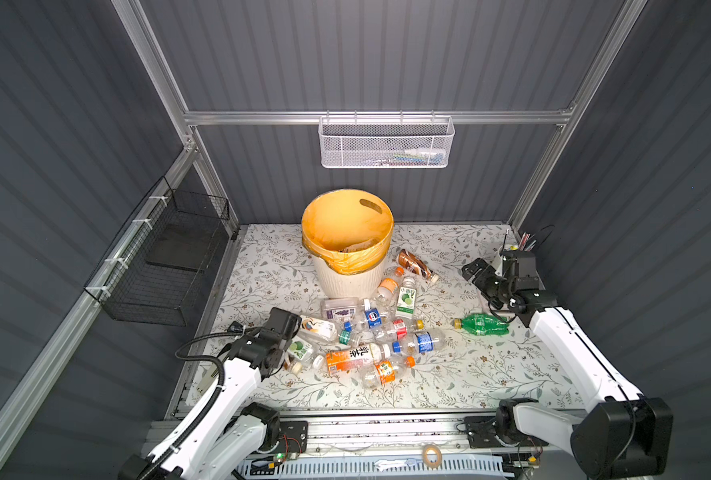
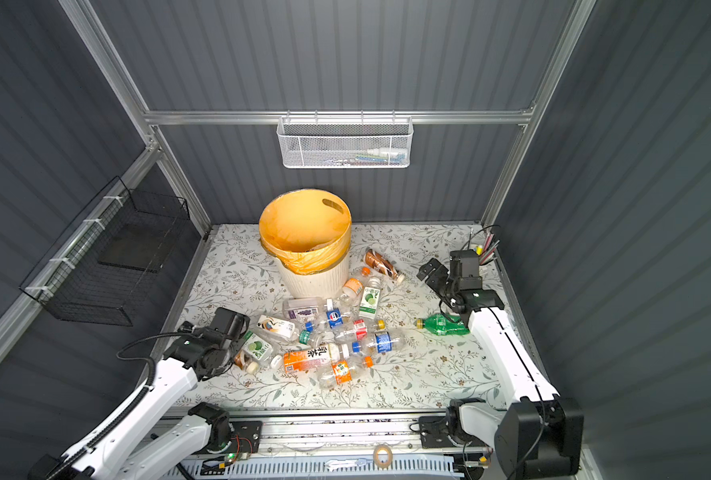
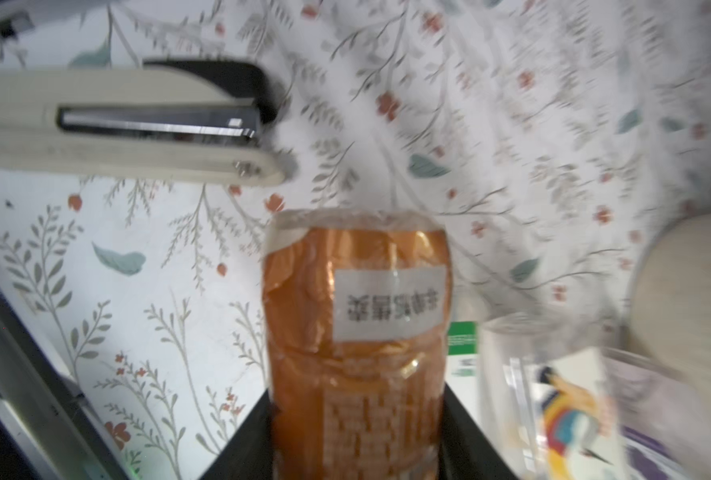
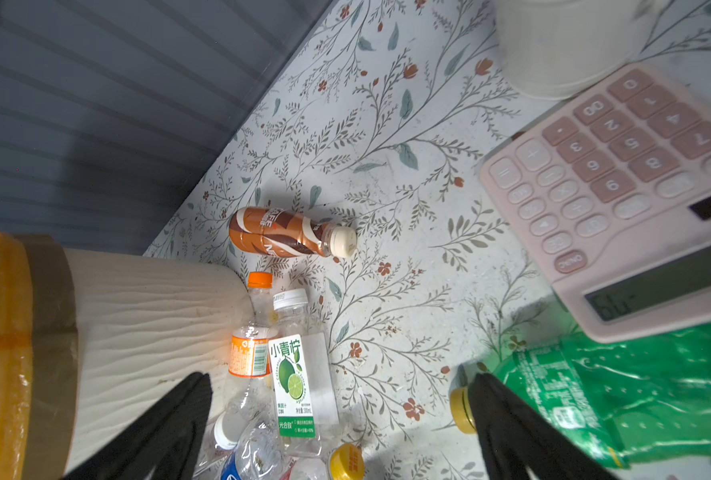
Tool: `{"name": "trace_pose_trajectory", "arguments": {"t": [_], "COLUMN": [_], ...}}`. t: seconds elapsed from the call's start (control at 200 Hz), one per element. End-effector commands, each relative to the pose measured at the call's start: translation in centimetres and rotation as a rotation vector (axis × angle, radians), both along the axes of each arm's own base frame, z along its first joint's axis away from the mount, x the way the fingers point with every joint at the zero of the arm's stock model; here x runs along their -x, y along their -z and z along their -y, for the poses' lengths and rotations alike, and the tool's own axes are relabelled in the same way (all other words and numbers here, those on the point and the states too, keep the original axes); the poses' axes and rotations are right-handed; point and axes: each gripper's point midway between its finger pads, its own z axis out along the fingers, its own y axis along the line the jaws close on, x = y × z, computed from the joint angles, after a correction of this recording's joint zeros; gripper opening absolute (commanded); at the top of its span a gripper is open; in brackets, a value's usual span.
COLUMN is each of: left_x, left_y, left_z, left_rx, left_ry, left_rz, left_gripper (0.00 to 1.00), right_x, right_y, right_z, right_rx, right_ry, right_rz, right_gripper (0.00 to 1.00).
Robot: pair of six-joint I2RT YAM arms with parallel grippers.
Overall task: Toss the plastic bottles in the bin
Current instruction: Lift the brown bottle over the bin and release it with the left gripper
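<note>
Bottle clearing, early stage: one bottle gripped, the heap lies outside the bin.
In both top views: bin (image 1: 347, 286) shows something pale at its bottom, unclear what; plastic bottles (image 1: 370, 332) heaped just in front of bin, green bottle (image 1: 484, 325) well off to bin's front-right. Left wrist: left gripper (image 3: 358, 419) clamped on amber bottle (image 3: 303, 291), at the heap's side away from bin. Right wrist: right gripper (image 4: 341, 399) spread wide, empty, over the table's right side, well away from bin. Judged: nearly all left to do.
</note>
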Motion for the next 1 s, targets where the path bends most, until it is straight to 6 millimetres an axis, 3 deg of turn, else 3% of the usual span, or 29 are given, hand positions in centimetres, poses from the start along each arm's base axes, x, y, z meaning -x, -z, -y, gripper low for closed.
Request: {"name": "trace_pose_trajectory", "arguments": {"t": [0.0, 0.185, 0.27, 0.37, 0.475, 0.56, 0.7, 0.775, 0.865, 0.996], "left_x": [-2.1, -8.6, -11.9, -15.8, -19.3, -21.2, -21.9, -21.0, -19.5, -17.4], "left_y": [-7.3, -20.1, -25.6, -30.6, -31.4, -30.4, -29.8, -30.7, -32.4, -32.7], "left_z": [-1.2, 0.8, 3.1, 7.2, 12.4, 15.8, 19.0, 18.8, 16.7, 13.6], "left_rx": [-0.146, -0.285, -0.309, -0.284, -0.189, -0.116, -0.078, -0.122, -0.19, -0.265], "left_ry": [0.06, 0.213, 0.31, 0.457, 0.65, 0.769, 0.933, 0.948, 0.885, 0.773], "left_rz": [0.135, 0.415, 0.558, 0.703, 0.705, 0.67, 0.6, 0.604, 0.689, 0.731], "left_gripper": [0.46, 0.46, 0.47, 0.47, 0.47, 0.51, 0.74, 0.99, 1.0, 1.0], "right_x": [1.8, 3.3, 3.4, 3.4, 3.6, 3.9, 4.3, 4.5, 5.0, 6.1], "right_y": [1.0, 2.5, 2.5, 2.5, 2.7, 2.8, 2.7, 2.7, 3.1, 4.5], "right_z": [2.0, 3.4, 3.4, 3.2, 3.0, 3.1, 3.4, 3.7, 4.1, 4.3], "right_rx": [0.027, -0.009, -0.023, -0.036, -0.047, -0.042, -0.025, -0.012, 0.002, -0.003], "right_ry": [0.071, 0.14, 0.14, 0.128, 0.119, 0.126, 0.137, 0.15, 0.17, 0.197], "right_rz": [-0.031, -0.043, -0.034, -0.036, -0.055, -0.064, -0.067, -0.072, -0.096, -0.153], "right_gripper": [0.99, 0.99, 0.99, 0.99, 0.99, 0.99, 0.99, 0.99, 0.99, 0.99]}}
